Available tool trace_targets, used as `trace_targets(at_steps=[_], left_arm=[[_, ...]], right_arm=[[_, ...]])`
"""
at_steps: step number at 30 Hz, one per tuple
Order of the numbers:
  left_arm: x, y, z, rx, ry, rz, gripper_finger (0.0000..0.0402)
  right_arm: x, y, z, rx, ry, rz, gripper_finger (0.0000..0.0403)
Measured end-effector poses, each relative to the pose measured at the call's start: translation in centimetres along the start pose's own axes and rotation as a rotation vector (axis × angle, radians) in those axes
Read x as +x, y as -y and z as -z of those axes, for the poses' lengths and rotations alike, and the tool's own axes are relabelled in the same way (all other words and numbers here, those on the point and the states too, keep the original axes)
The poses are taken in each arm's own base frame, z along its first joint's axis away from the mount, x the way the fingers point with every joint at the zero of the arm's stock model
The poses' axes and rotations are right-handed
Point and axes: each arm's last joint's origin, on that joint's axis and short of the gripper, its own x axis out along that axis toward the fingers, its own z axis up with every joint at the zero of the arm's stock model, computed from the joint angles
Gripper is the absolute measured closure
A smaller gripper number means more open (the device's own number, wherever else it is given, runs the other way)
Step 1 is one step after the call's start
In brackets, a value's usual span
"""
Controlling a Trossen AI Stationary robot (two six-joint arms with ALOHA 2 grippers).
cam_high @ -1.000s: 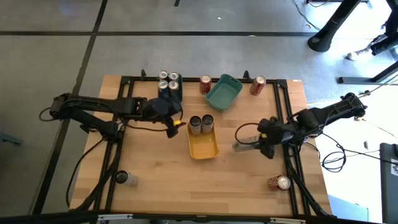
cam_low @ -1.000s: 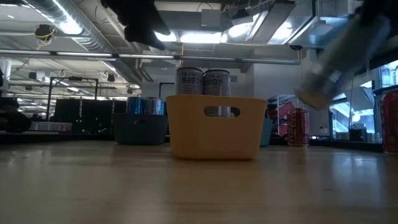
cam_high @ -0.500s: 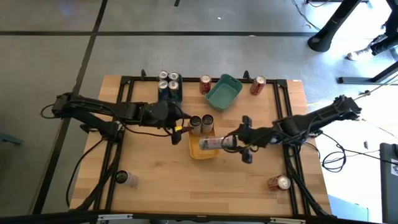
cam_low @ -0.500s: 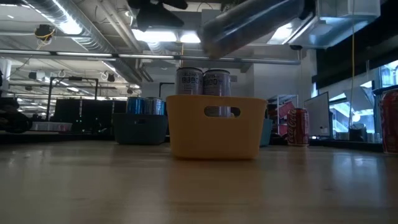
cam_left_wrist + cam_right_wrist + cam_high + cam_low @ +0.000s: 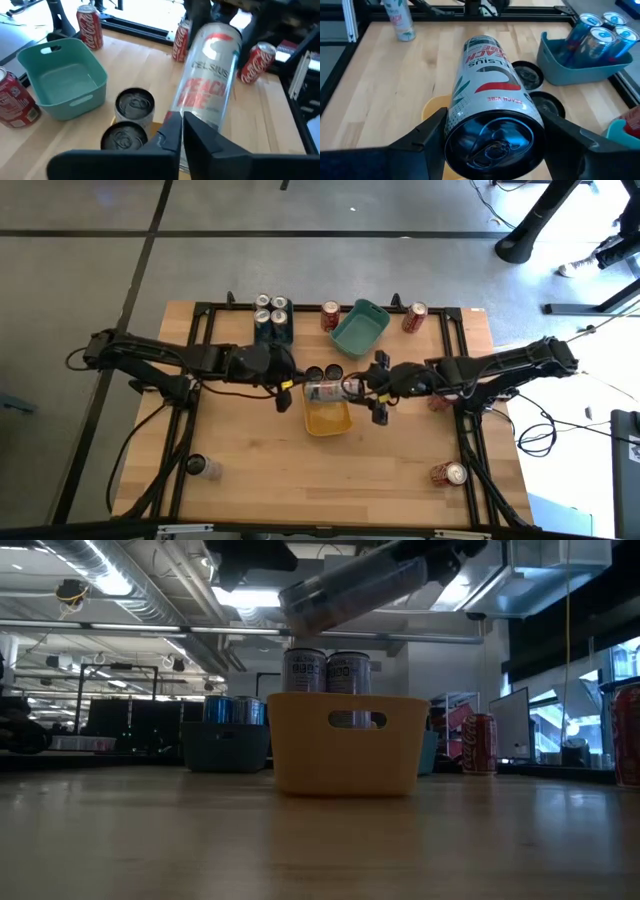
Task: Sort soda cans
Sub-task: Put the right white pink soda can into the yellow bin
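Above yellow bin [image 5: 327,420], Celsius can [image 5: 487,85]

wooden table [image 5: 250,470], bins [image 5: 327,418], soda cans [image 5: 447,473]

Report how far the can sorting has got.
Done: two silver cans stand in the yellow bin. In hand: the right claw holds a Celsius can sideways over that bin; the left claw, shut, waits alongside. Left: red cans loose on the table.

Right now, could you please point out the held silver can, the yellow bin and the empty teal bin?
silver can [image 5: 489,102], right wrist view, its printed side.
yellow bin [image 5: 300,745], low view, front wall.
teal bin [image 5: 95,75], left wrist view, rim.
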Motion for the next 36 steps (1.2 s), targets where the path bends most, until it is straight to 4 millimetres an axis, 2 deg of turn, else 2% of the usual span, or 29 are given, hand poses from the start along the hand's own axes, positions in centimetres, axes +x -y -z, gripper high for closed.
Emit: trace_targets(at_steps=[9,20,29,32,36], left_arm=[[0.1,-0.1,0.3,0.046,-0.028,-0.009,0.0397],[1.7,1.0,1.4,0.079,-0.079,-0.003,0.0399],[2.8,1.2,2.0,0.079,-0.107,0.006,0.0400],[2.8,1.2,2.1,0.089,-0.112,0.006,0.0398],[1.3,0.9,1.9,0.108,-0.169,-0.008,0.0399]], right_arm=[[0.1,0.2,-0.5,0.011,0.046,-0.001,0.0161],[0.1,0.4,-1.7,0.004,0.176,0.017,0.0161],[1.2,0.1,-2.7,0.000,0.292,0.010,0.0161],[1.5,0.0,-2.7,-0.001,0.288,0.011,0.0161],[1.9,0.0,-1.9,-0.002,0.205,-0.001,0.0161]])
